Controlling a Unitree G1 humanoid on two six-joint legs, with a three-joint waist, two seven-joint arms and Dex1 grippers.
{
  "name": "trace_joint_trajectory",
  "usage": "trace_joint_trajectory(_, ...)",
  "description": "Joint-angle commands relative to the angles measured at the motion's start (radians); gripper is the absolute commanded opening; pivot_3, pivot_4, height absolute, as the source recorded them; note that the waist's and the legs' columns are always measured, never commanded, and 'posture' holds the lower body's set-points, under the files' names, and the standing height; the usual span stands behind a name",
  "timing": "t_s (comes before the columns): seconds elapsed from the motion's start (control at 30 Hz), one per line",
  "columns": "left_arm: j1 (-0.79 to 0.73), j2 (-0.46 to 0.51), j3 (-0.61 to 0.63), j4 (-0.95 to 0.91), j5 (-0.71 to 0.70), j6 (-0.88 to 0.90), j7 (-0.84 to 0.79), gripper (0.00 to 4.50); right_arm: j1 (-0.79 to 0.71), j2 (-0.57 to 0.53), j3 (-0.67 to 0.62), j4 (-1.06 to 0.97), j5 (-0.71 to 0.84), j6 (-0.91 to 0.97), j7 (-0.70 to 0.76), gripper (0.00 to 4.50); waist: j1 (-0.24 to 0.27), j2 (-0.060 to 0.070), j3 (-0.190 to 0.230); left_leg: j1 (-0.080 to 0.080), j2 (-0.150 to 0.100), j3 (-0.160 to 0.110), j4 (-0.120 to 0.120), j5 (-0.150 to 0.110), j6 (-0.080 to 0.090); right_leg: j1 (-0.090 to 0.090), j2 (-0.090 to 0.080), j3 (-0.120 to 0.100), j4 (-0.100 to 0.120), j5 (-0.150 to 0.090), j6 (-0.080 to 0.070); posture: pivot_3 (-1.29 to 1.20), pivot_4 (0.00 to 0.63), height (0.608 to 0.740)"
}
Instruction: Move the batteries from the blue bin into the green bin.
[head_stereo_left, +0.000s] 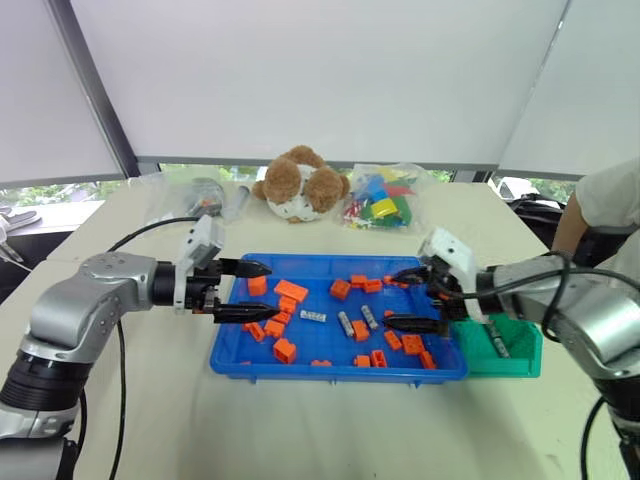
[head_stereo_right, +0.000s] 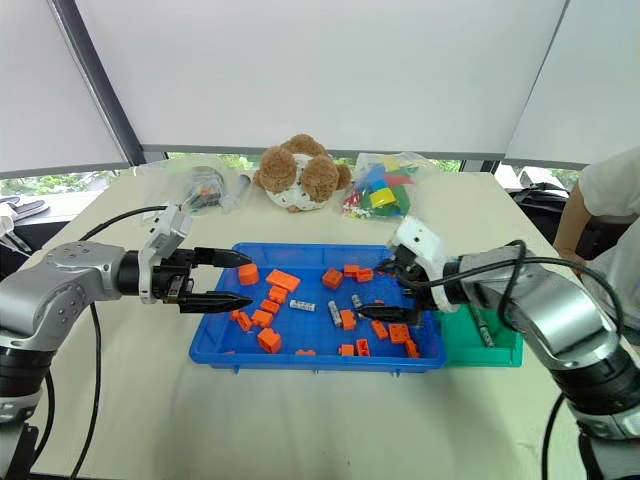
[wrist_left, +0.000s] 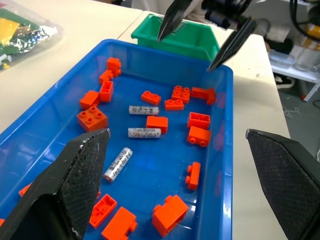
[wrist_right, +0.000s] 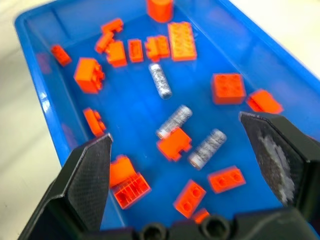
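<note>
Okay, right gripper (head_stereo_left: 412, 298) is wide open, empty, hovering over the right end of the blue bin (head_stereo_left: 335, 372). Three batteries (head_stereo_left: 345, 323) lie mid-tray among orange bricks (head_stereo_left: 291, 291); one already sits in the green bin (head_stereo_left: 512, 360). Go for the rightmost battery (wrist_right: 207, 147), but a brick (wrist_right: 173, 143) sits tight beside it, so straddle it across its length, drop low, then close. Left gripper (head_stereo_left: 255, 291) is open too, idle over the left end; keep it there.

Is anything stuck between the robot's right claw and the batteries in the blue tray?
Nothing covers them. The open right gripper hangs above the blue tray, and three batteries lie bare on its floor. Orange bricks crowd close, one touching the middle battery, so they might get bumped.
</note>
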Motion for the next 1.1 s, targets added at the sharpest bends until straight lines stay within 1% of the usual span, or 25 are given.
trace_joint_trajectory(0.03, -0.032, 0.014, 0.030, 0.006, 0.008, -0.021, 0.002, 4.50, -0.066, 0.093, 0.088, 0.060, -0.071, -0.018, -0.038, 4.43, -0.001, 0.000, 0.000, 0.000, 0.000, 0.000, 0.000, 0.000, 0.000, 0.000, 0.000, 0.000, 0.000, 0.000, 0.000, 0.00, 0.150, 0.733)
trace_joint_trajectory(0.13, -0.043, 0.013, 0.029, 0.022, 0.011, -0.025, -0.002, 4.50, -0.106, 0.167, 0.149, 0.122, -0.123, -0.029, -0.050, 4.43, 0.002, 0.000, 0.000, 0.000, 0.000, 0.000, 0.000, 0.000, 0.000, 0.000, 0.000, 0.000, 0.000, 0.000, 0.000, 0.00, 0.150, 0.733)
trace_joint_trajectory(0.23, -0.058, 0.015, 0.027, 0.034, 0.018, -0.028, 0.000, 4.50, -0.168, 0.290, 0.230, 0.260, -0.193, -0.082, -0.067, 4.43, 0.001, 0.000, 0.000, -0.001, 0.000, 0.001, 0.000, 0.000, 0.000, 0.000, 0.000, 0.000, 0.000, 0.000, 0.000, 0.00, 0.150, 0.733)
trace_joint_trajectory(0.37, -0.070, 0.014, 0.025, 0.036, 0.024, -0.026, 0.000, 4.50, -0.213, 0.387, 0.289, 0.424, -0.275, -0.168, -0.057, 4.43, 0.000, 0.000, 0.000, 0.000, 0.000, 0.001, 0.000, 0.000, 0.000, -0.001, 0.000, -0.001, 0.001, 0.000, 0.000, 0.00, 0.150, 0.733)
trace_joint_trajectory(0.63, -0.066, 0.019, 0.032, 0.017, 0.020, -0.021, 0.009, 4.50, -0.242, 0.487, 0.311, 0.641, -0.380, -0.290, -0.025, 4.43, -0.003, 0.000, 0.000, -0.001, 0.000, 0.001, 0.000, 0.002, -0.003, -0.001, 0.000, -0.001, 0.001, 0.000, 0.000, 0.00, 0.150, 0.733)
trace_joint_trajectory(0.87, -0.065, 0.016, 0.032, 0.005, 0.021, -0.021, 0.021, 4.50, -0.258, 0.544, 0.311, 0.755, -0.436, -0.306, -0.006, 4.43, -0.005, 0.000, 0.000, -0.001, 0.000, 0.000, 0.000, 0.003, -0.005, -0.001, 0.000, -0.001, 0.001, 0.000, 0.000, 0.00, 0.150, 0.733)
trace_joint_trajectory(0.9, -0.066, 0.016, 0.031, 0.005, 0.022, -0.022, 0.022, 4.50, -0.259, 0.549, 0.312, 0.763, -0.441, -0.301, -0.002, 4.21, -0.005, 0.000, 0.000, -0.001, 0.000, 0.000, 0.000, 0.003, -0.005, -0.001, 0.000, -0.001, 0.001, 0.000, 0.000, 0.00, 0.150, 0.733)
trace_joint_trajectory(0.97, -0.067, 0.016, 0.029, 0.006, 0.024, -0.025, 0.023, 4.50, -0.260, 0.556, 0.313, 0.767, -0.449, -0.294, 0.010, 3.55, -0.005, 0.000, 0.000, -0.001, 0.000, 0.000, 0.000, 0.003, -0.005, -0.001, 0.000, -0.001, 0.001, 0.000, 0.000, 0.00, 0.150, 0.733)
trace_joint_trajectory(1.0, -0.069, 0.015, 0.028, 0.008, 0.025, -0.027, 0.023, 4.50, -0.261, 0.560, 0.312, 0.769, -0.453, -0.292, 0.014, 3.12, -0.005, 0.000, 0.000, 0.000, 0.000, 0.000, 0.000, 0.003, -0.005, -0.001, 0.000, -0.001, 0.001, 0.000, 0.000, 0.00, 0.150, 0.733)
trace_joint_trajectory(1.03, -0.070, 0.014, 0.026, 0.008, 0.026, -0.028, 0.025, 4.50, -0.261, 0.563, 0.310, 0.770, -0.456, -0.291, 0.016, 2.54, -0.005, 0.000, 0.000, 0.000, 0.000, 0.000, 0.000, 0.003, -0.005, -0.001, 0.000, -0.001, 0.001, 0.000, 0.000, 0.00, 0.150, 0.733)
trace_joint_trajectory(1.1, -0.071, 0.010, 0.022, 0.008, 0.027, -0.030, 0.028, 4.50, -0.264, 0.569, 0.304, 0.770, -0.461, -0.283, 0.015, 1.59, -0.004, 0.000, 0.000, -0.001, 0.000, 0.000, 0.000, 0.003, -0.005, -0.001, 0.000, -0.001, 0.001, 0.000, 0.000, 0.00, 0.150, 0.733)
